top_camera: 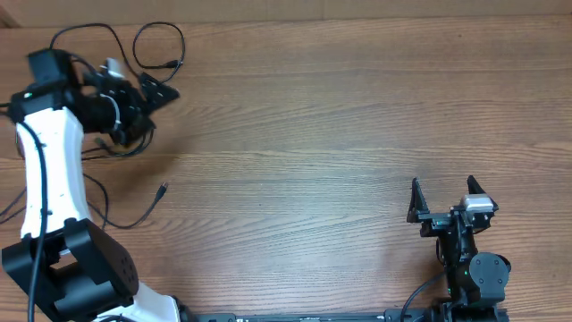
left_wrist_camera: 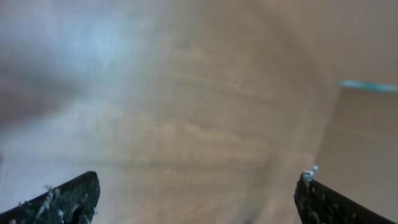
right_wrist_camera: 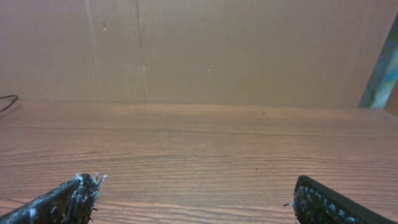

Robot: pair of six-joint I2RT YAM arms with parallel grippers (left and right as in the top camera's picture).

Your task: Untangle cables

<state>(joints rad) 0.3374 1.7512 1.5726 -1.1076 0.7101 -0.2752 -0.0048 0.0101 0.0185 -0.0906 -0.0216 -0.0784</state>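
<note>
Left end effector [top_camera: 161, 89], spread wide, partly hides the cables [top_camera: 170, 64] beneath it.

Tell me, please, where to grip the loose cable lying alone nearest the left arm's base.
Grip the cable just behind its small plug end, coming straight down from above with the jaws across the cord. That stretch lies flat, nearly straight and apart from the others on the bare table.

Overhead camera: fixed high, looking straight down on the whole tabletop [top_camera: 322, 134].

Left wrist camera: sits behind the left pincer [left_wrist_camera: 199, 180], well above the wood at the far left corner. View is blurred.

Right wrist camera: behind the right pincer [right_wrist_camera: 196, 182], low at the near right edge, facing across the tabletop toward a brown panel [right_wrist_camera: 217, 50].

All three views share the wood surface.
</note>
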